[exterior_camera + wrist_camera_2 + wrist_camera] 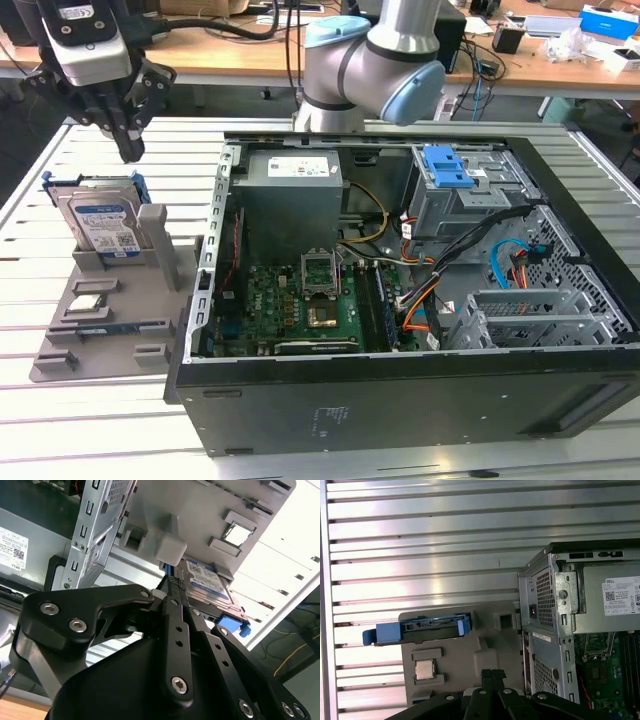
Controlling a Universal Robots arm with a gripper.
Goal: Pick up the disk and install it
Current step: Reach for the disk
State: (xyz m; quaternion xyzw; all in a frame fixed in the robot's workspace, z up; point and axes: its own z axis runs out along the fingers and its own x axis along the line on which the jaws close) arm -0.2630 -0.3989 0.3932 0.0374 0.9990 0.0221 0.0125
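Exterior view: at the exterior view's upper left, the gripper is hanging closed and empty, clear above the disk standing upright in its grey holder; second wrist view: the fingers are pressing together, the disk lying beyond them; first wrist view: the disk is showing edge-on, near the computer case.

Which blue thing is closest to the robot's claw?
The disk with blue rails, standing on edge in the grey stand: the gripper hangs close above it. The other blue thing, the latch, sits far off inside the computer case.
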